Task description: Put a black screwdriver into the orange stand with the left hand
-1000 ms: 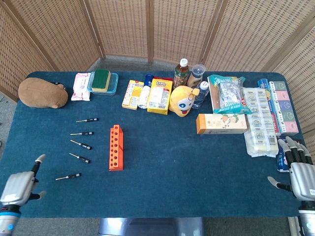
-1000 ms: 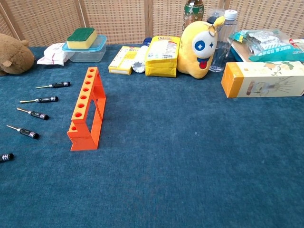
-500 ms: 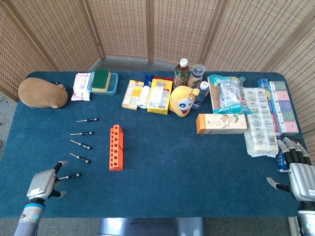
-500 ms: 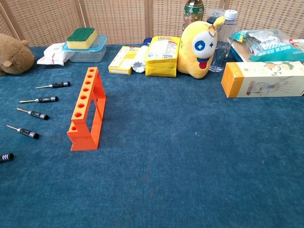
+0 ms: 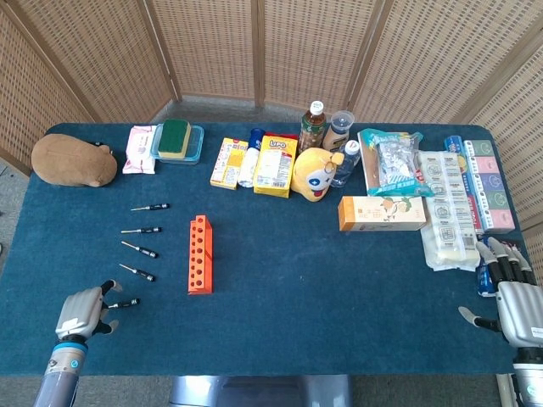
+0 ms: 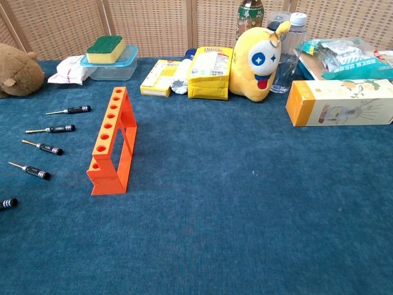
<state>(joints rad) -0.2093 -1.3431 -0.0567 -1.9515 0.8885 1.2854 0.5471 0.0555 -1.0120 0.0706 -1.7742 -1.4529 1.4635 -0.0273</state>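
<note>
Left hand (image 5: 81, 311) low at the near left edge of the blue tabletop (image 5: 288, 288), seen only in the head view. Its fingers (image 5: 109, 287) are spread apart and hold nothing; the fingertips reach to the tip end of the nearest screwdriver (image 5: 119, 304). Contact or a small gap: cannot tell.

Right hand (image 5: 519, 305) at the near right edge, fingers loosely apart, nothing in them, held above the tabletop beside a blue packet (image 5: 484, 281).

Nearest screwdriver lies flat, handle pointing right, just ahead of the left hand. In the chest view only its handle end shows at the left border.

Four more screwdrivers lie flat in a column going away from the robot: second (image 5: 137, 272), third (image 5: 139, 249), fourth (image 5: 142, 230), fifth (image 5: 150, 207). All apart from one another, black handles toward the stand.

Orange stand (image 5: 199, 253) upright just right of the column, its long side running near to far, a row of holes along the top, all unfilled.

Mid tabletop, right: a carton (image 5: 381, 213) lying on its side.

Far row, left to right: brown plush (image 5: 73, 159), wipes pack (image 5: 140, 149), sponge (image 5: 174, 137) atop a lidded container (image 5: 193, 146), yellow boxes (image 5: 276, 164), yellow plush (image 5: 315, 174), and bottles (image 5: 314, 123) behind it. Far right: stacked packets (image 5: 454, 203), touching each other.
</note>
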